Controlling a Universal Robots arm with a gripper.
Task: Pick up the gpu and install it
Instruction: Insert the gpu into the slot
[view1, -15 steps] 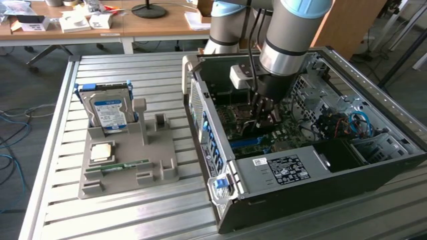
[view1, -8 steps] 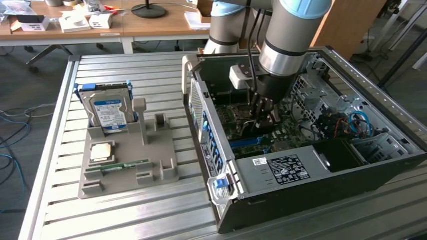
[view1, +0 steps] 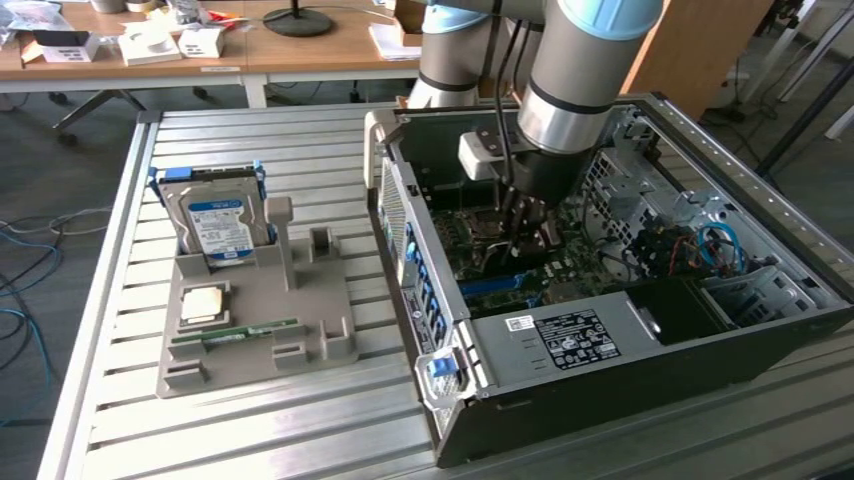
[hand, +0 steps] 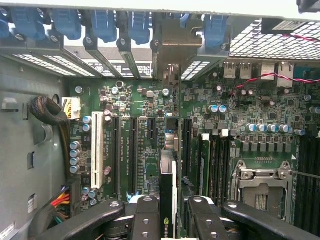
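Inside the open computer case (view1: 441, 300), my gripper (view1: 518, 232) hangs over the green motherboard (hand: 145, 145). It is shut on the gpu (hand: 168, 185), a slim dark card seen edge-on between my two black fingers (hand: 145, 215). The card stands upright over the board. It lines up with the black expansion slots (hand: 134, 150), and its metal bracket (hand: 172, 47) reaches toward the case's rear openings. Whether its lower edge sits in a slot is hidden. In the exterior view, the gpu (view1: 531, 252) is a dark shape under the fingers.
Blue slot latches (hand: 105, 25) line the rear wall. A white slot (hand: 97, 150), the CPU socket (hand: 260, 187) and cables (hand: 47, 112) surround the card. Outside the case, a grey holder (view1: 254, 320) carries a hard drive (view1: 220, 225), a chip (view1: 203, 303) and a green memory stick (view1: 254, 330).
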